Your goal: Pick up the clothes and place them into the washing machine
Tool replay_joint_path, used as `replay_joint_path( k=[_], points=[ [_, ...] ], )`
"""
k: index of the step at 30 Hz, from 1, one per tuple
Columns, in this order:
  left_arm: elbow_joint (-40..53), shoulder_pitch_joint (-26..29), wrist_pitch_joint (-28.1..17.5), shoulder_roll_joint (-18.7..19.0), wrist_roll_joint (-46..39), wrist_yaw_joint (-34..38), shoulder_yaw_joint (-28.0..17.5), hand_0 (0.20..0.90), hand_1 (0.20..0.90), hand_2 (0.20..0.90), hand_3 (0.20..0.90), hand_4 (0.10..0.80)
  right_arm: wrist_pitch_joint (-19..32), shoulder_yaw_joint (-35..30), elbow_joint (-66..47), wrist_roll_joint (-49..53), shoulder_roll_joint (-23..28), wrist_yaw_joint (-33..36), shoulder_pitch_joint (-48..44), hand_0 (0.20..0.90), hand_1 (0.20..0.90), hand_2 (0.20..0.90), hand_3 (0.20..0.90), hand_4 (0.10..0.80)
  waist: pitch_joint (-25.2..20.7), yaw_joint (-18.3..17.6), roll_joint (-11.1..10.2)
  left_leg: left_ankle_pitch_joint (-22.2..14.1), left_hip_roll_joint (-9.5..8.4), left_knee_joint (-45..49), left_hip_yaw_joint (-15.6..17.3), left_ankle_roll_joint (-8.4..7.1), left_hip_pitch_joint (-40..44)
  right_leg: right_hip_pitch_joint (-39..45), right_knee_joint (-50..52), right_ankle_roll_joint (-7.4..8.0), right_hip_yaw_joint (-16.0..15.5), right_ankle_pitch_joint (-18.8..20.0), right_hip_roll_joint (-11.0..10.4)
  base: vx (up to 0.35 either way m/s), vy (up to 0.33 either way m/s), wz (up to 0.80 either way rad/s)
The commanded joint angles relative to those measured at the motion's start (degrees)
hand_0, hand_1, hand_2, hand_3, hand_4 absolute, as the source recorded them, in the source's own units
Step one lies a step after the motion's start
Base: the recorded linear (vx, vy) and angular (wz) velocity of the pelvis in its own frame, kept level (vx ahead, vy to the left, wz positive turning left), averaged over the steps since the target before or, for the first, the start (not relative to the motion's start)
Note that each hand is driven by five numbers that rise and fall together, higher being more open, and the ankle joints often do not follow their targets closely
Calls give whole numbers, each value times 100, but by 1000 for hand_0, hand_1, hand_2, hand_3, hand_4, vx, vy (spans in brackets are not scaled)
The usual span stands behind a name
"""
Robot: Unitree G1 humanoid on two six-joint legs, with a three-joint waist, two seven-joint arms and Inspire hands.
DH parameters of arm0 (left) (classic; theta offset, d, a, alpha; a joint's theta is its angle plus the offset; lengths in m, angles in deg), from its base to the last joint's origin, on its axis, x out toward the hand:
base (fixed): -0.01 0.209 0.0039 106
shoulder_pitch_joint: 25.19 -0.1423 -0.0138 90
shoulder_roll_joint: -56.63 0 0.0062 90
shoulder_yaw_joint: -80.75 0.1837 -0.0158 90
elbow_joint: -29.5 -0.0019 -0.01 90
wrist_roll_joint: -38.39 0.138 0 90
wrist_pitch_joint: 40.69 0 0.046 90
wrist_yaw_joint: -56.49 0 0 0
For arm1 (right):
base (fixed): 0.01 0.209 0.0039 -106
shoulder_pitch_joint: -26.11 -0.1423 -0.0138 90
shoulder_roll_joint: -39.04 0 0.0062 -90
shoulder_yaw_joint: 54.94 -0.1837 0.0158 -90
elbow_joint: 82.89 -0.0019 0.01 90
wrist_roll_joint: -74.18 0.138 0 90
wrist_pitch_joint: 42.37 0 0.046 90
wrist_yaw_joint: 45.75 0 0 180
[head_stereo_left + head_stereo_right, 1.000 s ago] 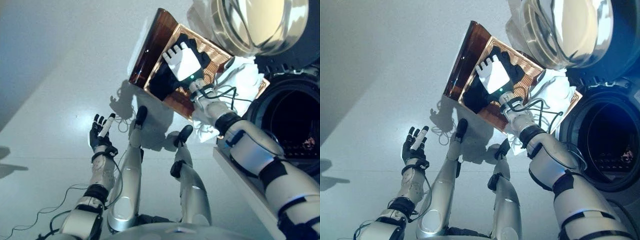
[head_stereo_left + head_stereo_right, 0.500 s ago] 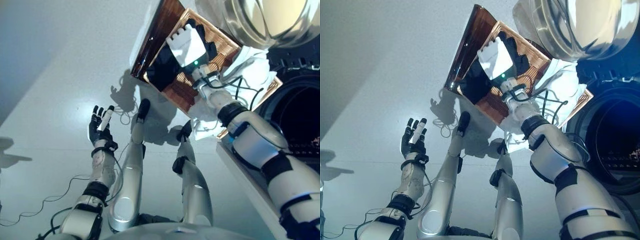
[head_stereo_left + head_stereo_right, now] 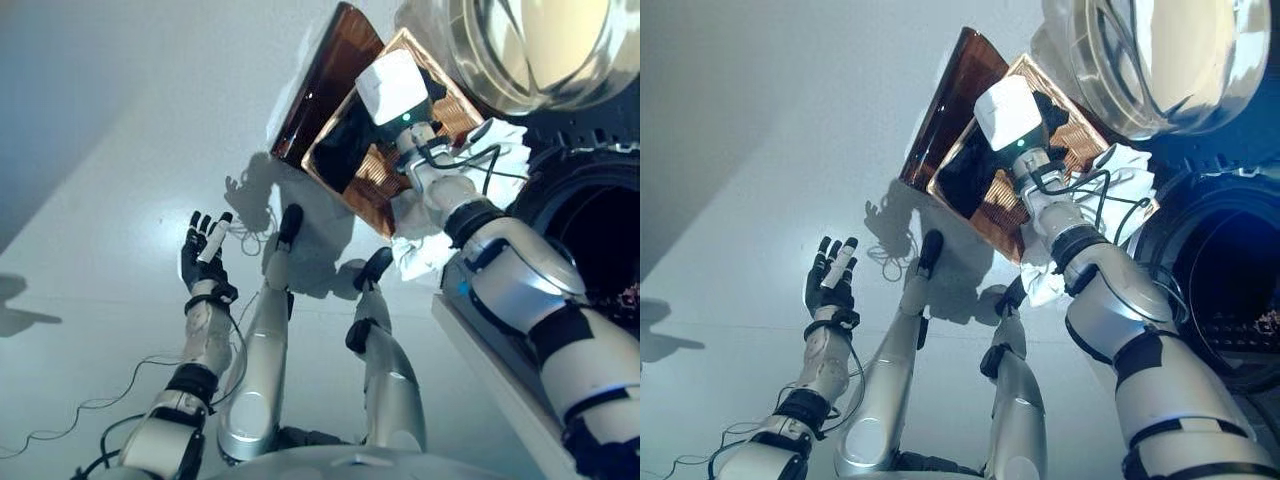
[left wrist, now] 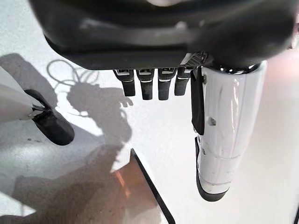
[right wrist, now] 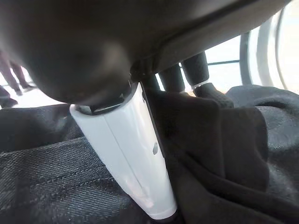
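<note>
Dark clothes (image 3: 350, 140) lie in the shallow wicker basket (image 3: 375, 195) on the dark brown box (image 3: 322, 90) beside the washing machine (image 3: 600, 225). My right hand (image 3: 392, 88) reaches into the basket. In the right wrist view its fingers (image 5: 198, 70) dig into a fold of black cloth (image 5: 219, 140) against the white-covered thumb (image 5: 131, 149), with dark denim (image 5: 46, 182) beside it. A white cloth (image 3: 500, 150) hangs over the basket's near side under my right arm. My left hand (image 3: 205, 255) is open and empty over the floor.
The machine's round glass door (image 3: 530, 45) stands open above the basket. The dark drum opening (image 3: 1225, 280) is at the right. A white ledge (image 3: 490, 380) runs below the right arm. Pale floor (image 3: 90, 200) lies at the left.
My right hand has risen slightly in the basket, and its fingers have gone from spread flat to curled into the dark cloth. The camera has shifted a little. The left hand has stayed.
</note>
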Motion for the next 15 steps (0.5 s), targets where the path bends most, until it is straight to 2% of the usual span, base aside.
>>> replay_joint_path(
  k=[1, 8, 11, 15],
  points=[
    [31, -234, -342, 179, -25, 62, -10, 900, 900, 900, 900, 800, -249, 43, -11, 143, 429, 166, -321, 200, 200, 200, 200, 300, -49, -61, 257, -42, -301, -387, 165, -278, 163, 236, 416, 436, 69, 15, -141, 0, 0, 0],
    [-364, -205, -260, 147, 97, 115, -47, 900, 900, 900, 900, 800, -194, -434, -314, 536, 464, 407, 126, 200, 200, 200, 200, 300, -233, -106, 188, -124, -279, -387, 267, -253, 458, 492, 387, 428, 140, -1, -122, 21, 11, -7],
    [-694, -202, -183, 74, 194, 178, -141, 900, 900, 900, 900, 800, -97, -946, -884, 917, 472, 642, 615, 200, 200, 200, 200, 300, -391, -192, 160, -191, -256, -387, 363, -221, 687, 679, 402, 418, 215, -32, -118, 43, 25, -6],
    [-985, -178, -113, 22, 296, 241, -285, 900, 900, 900, 900, 800, 25, -1237, -1525, 1050, 473, 716, 1017, 200, 200, 200, 200, 300, -523, -269, 121, -238, -217, -387, 447, -198, 864, 823, 383, 424, 289, -42, -126, 43, 26, -19]
  ],
)
